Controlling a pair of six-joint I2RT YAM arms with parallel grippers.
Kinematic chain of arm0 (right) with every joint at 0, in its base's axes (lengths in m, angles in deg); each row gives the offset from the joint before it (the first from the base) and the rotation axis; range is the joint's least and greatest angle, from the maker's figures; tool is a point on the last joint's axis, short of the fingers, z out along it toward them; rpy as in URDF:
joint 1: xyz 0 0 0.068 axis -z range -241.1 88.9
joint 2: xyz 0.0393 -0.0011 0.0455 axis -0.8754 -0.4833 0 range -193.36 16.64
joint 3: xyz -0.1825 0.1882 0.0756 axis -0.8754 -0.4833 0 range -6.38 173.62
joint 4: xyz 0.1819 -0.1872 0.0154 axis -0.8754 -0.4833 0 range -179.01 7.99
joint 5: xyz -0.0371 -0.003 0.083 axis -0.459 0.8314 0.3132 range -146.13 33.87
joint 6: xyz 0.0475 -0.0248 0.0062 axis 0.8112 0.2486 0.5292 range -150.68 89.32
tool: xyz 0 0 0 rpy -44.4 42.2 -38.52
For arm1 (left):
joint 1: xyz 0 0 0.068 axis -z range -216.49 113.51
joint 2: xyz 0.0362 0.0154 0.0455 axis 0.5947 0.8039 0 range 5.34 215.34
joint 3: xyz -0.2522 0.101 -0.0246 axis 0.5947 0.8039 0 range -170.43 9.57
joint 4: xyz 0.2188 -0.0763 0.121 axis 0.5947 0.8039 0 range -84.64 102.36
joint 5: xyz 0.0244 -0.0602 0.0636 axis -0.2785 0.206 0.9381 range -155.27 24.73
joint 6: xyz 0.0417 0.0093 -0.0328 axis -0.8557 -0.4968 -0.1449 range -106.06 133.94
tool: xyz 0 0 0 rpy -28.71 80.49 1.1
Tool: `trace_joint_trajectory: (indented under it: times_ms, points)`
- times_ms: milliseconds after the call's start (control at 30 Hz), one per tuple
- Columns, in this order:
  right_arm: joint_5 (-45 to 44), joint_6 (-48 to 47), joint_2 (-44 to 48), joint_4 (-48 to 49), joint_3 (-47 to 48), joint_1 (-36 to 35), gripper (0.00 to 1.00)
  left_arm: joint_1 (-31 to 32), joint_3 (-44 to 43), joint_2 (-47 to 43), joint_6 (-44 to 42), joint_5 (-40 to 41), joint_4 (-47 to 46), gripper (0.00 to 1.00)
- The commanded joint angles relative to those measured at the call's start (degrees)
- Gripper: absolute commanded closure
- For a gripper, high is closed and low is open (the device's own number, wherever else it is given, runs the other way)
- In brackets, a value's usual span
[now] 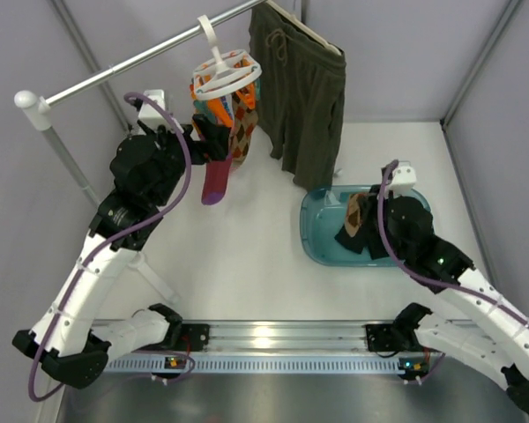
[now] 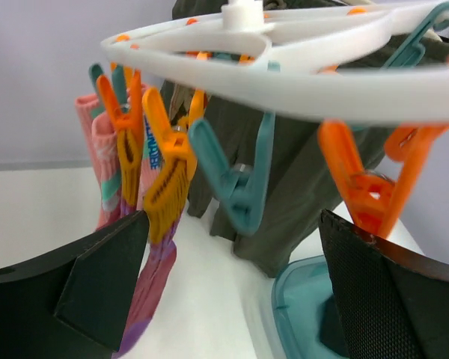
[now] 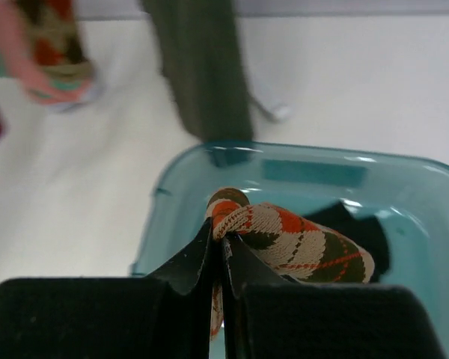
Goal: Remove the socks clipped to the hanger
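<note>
The white ring hanger [image 1: 227,75] hangs from the rail by its hook, with orange and teal pegs. A maroon sock [image 1: 217,181] and a diamond-pattern sock [image 1: 242,128] hang clipped below it. My left gripper [image 1: 213,137] is open just under the ring. In the left wrist view my left gripper [image 2: 232,292] gapes below the hanger [image 2: 322,82]. An orange peg [image 2: 165,172] holds the maroon sock [image 2: 153,284], beside a pink sock [image 2: 101,157]. My right gripper [image 1: 357,220] is shut on another diamond sock [image 3: 292,239] over the teal bin [image 3: 307,172].
Olive trousers [image 1: 300,97] hang on a slim hanger right of the ring hanger, reaching down near the teal bin [image 1: 317,242]. A black sock [image 1: 353,242] lies in the bin. The rail's post [image 1: 35,106] stands at the far left. Walls enclose the table.
</note>
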Motion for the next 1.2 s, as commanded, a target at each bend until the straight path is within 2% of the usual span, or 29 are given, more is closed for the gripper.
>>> trace_joint_trajectory:
  times_ms: [0, 67, 100, 133, 167, 200, 400, 433, 500, 533, 600, 633, 733, 967, 1100, 1167]
  points:
    - [-4.1, 3.5, -1.6, -10.6, -1.1, 10.2, 1.0, -0.2, 4.3, -5.2, 3.0, -0.2, -2.4, 0.02]
    - [2.1, 3.9, -3.1, -9.8, -2.4, 18.0, 0.98, -0.3, 7.6, -8.5, 3.7, 0.1, -1.9, 0.01]
    - [4.2, 3.9, -3.7, -8.1, -4.1, 20.6, 0.7, -0.2, 8.7, -9.5, 3.8, 0.9, -1.7, 0.02]
    - [7.9, 4.4, -5.4, -7.7, -4.7, 24.9, 0.38, -0.3, 9.7, -10.4, 3.8, 1.4, -0.5, 0.02]
    - [9.6, 4.4, -6.4, -7.6, -4.9, 26.6, 0.17, -0.3, 11.5, -12.3, 3.8, 1.8, 0.2, 0.01]
    - [11.1, 4.0, -7.3, -7.5, -4.6, 27.7, 0.01, -0.3, 12.4, -13.2, 3.7, 3.1, 1.1, 0.02]
    - [24.6, 1.5, -10.7, -2.1, -0.5, 25.9, 0.01, -0.2, 16.5, -20.2, 2.2, 8.0, 10.4, 0.02]
    - [30.9, 1.8, -11.6, 0.3, -0.3, 23.0, 0.01, -0.3, 16.9, -21.1, 2.1, 8.0, 11.7, 0.02]
    - [33.1, 1.7, -13.6, 8.6, 1.8, 17.6, 0.01, -0.2, 17.4, -23.2, 2.1, 7.7, 14.5, 0.02]
    - [31.0, 0.2, -17.2, 10.6, 3.5, 10.0, 0.0, -0.3, 17.7, -25.5, 2.2, 7.5, 15.4, 0.02]
    - [27.4, -2.3, -21.5, 16.5, 8.4, 2.0, 0.01, -0.2, 18.2, -27.6, 2.1, 7.4, 17.4, 0.02]
    - [23.1, -3.8, -25.5, 19.6, 9.6, -4.3, 0.0, -0.2, 18.9, -30.0, 1.7, 7.6, 17.7, 0.02]
    - [18.3, -6.5, -33.9, 29.3, 14.4, -9.9, 0.01, -0.2, 20.6, -33.4, 1.1, 10.2, 18.0, 0.02]
    - [12.5, -10.9, -52.9, 37.4, 30.8, -12.7, 0.0, -0.2, 22.3, -38.2, 1.4, 11.7, 17.9, 0.02]
    - [2.6, -12.3, -60.8, 40.4, 37.7, -13.7, 0.09, -0.2, 23.3, -38.2, 1.3, 11.4, 17.8, 0.02]
    - [0.9, -12.3, -62.6, 41.2, 39.0, -13.6, 0.11, -0.2, 23.5, -38.2, 1.3, 11.2, 17.8, 0.02]
